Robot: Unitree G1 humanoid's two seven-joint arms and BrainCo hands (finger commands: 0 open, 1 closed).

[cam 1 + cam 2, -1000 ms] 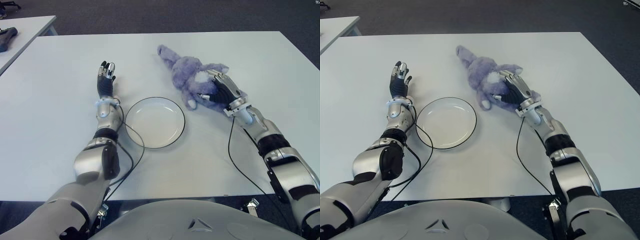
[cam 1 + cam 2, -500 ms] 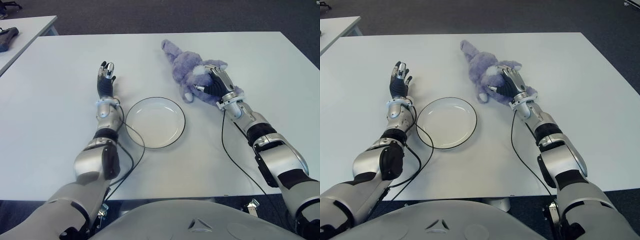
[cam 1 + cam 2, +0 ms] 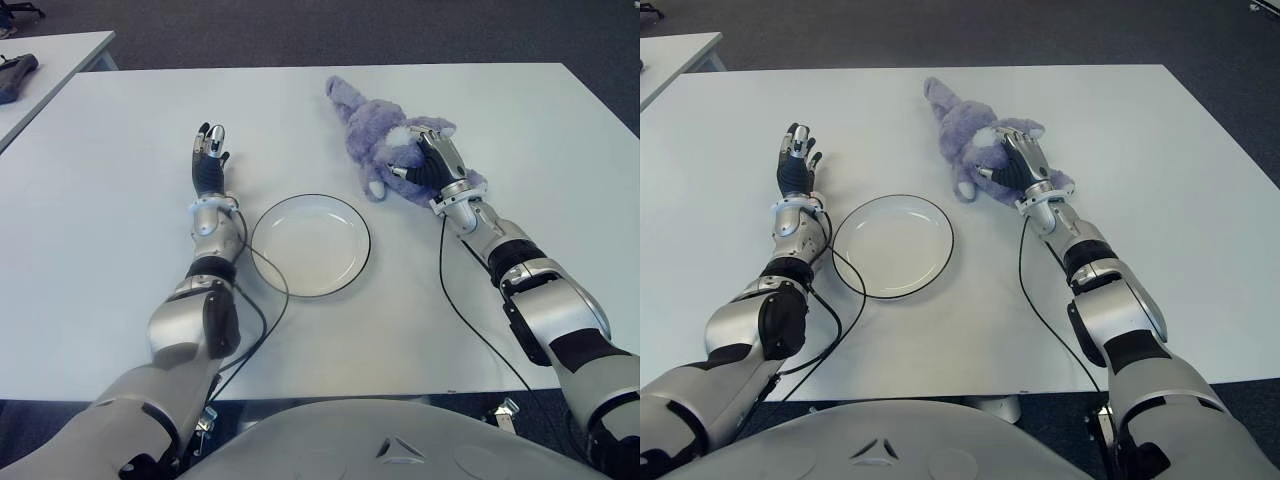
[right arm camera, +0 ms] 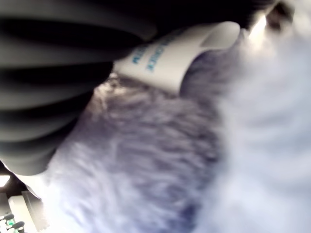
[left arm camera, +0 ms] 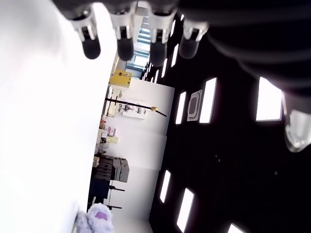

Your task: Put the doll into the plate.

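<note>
Toward the far right of the white table [image 3: 520,110], the robot's right hand [image 3: 432,165] lies on top of the purple doll [image 3: 375,135], fingers curled down into its plush body; the right wrist view shows fur packed tight against the fingers [image 4: 53,97], so the grasp looks closed on the toy. Under that hand the doll lies on the tabletop, not yet lifted, its long axis running diagonally from the near-right end beneath the palm to a far-left tip pointing at the table's far edge. Just beside it, toward the near edge and to the robot's left, sits the round white plate [image 3: 345,275], holding nothing. From the doll the plate lies down and leftward, a short carry across bare table, and the right hand is plainly the nearer of the two to the toy. On the plate's other side, the left hand [image 3: 209,160] shows with fingers straight and relaxed, holding nothing, well apart from the doll. The coming move, by this reading, calls for lifting the doll and swinging it leftward over the rim.
</note>
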